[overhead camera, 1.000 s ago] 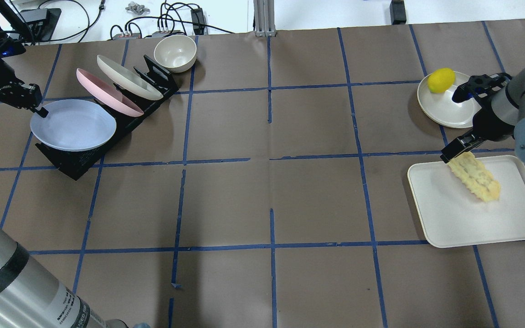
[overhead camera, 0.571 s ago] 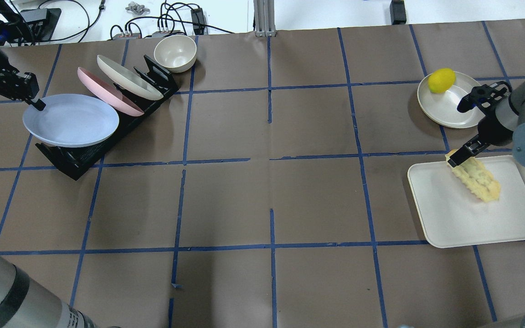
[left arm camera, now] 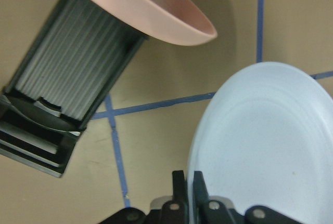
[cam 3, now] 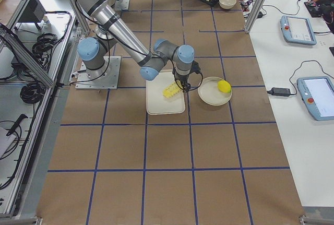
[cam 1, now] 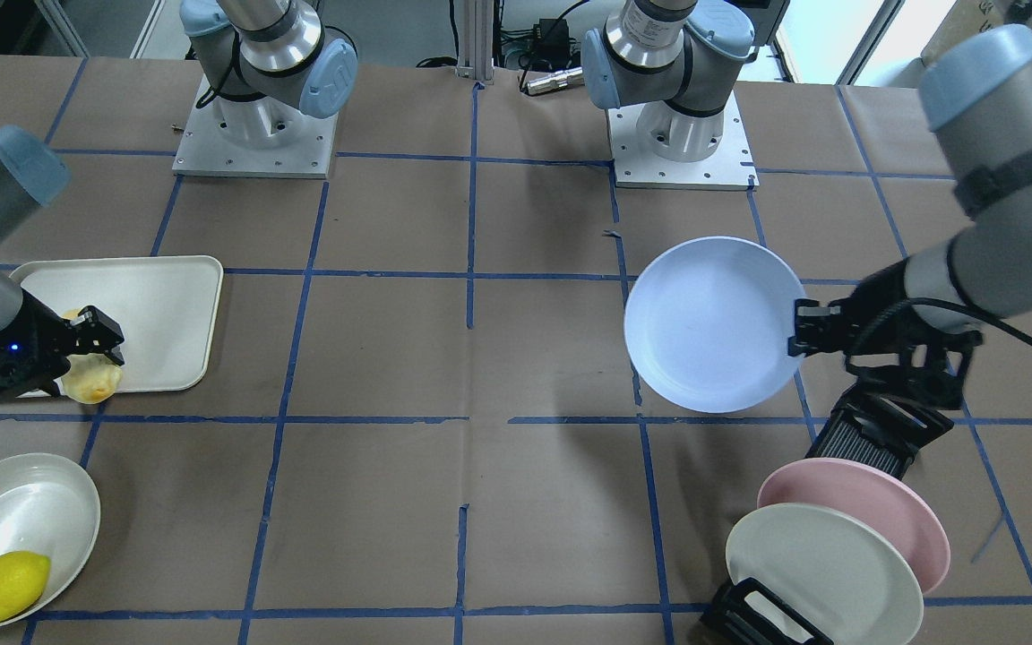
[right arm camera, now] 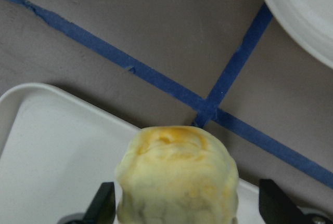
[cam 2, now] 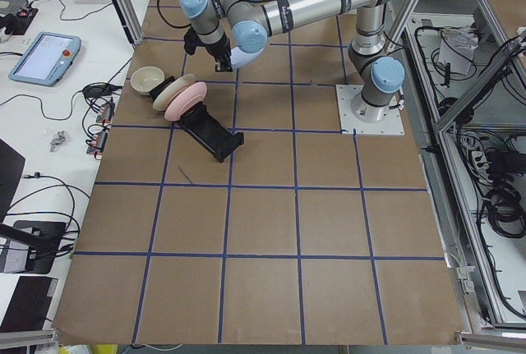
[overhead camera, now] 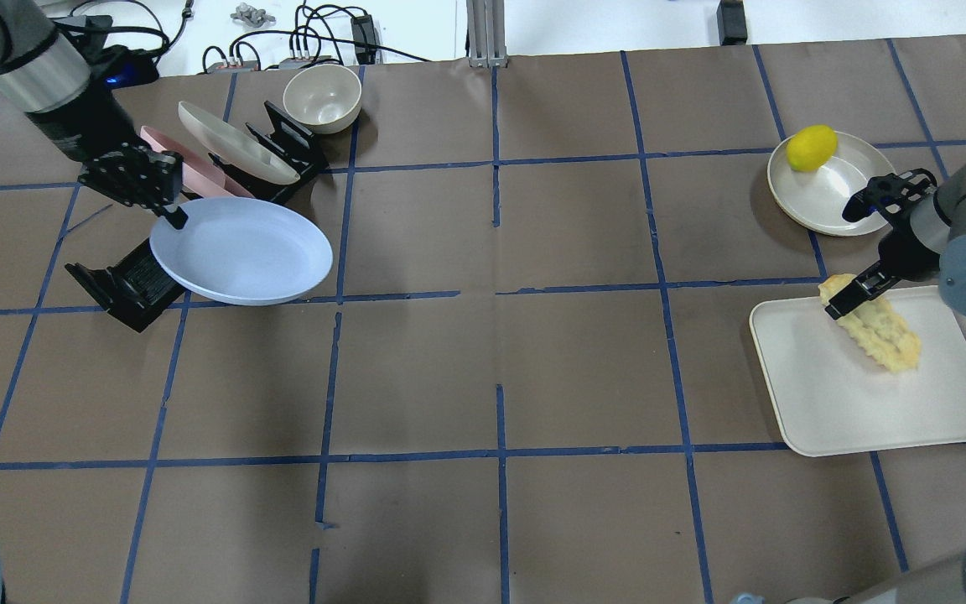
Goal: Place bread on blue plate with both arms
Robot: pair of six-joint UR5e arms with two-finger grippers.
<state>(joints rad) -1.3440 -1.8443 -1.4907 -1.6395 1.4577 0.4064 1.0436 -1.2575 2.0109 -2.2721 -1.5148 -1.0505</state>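
Note:
My left gripper [overhead camera: 173, 214] is shut on the rim of the blue plate [overhead camera: 241, 250] and holds it in the air beside the black rack; the wrist view shows its fingers pinching the plate's edge [left arm camera: 265, 146]. The bread [overhead camera: 877, 331] lies on the white tray [overhead camera: 852, 403] at the right. My right gripper [overhead camera: 848, 295] is open and straddles the bread's browned far end [right arm camera: 177, 182]; a gap shows beside the right finger [right arm camera: 276, 203]. In the front view the plate [cam 1: 713, 322] hangs right of centre and the bread [cam 1: 90, 381] sits at the left.
The black rack [overhead camera: 127, 285] holds a pink plate [overhead camera: 198, 172] and a cream plate [overhead camera: 236, 143]. A cream bowl [overhead camera: 322, 96] stands behind it. A lemon [overhead camera: 812, 148] lies on a cream plate [overhead camera: 827, 205] behind the tray.
My left gripper has lifted the blue plate off the rack and carried it right, toward the table's middle. My right gripper has come down around the bread's end.

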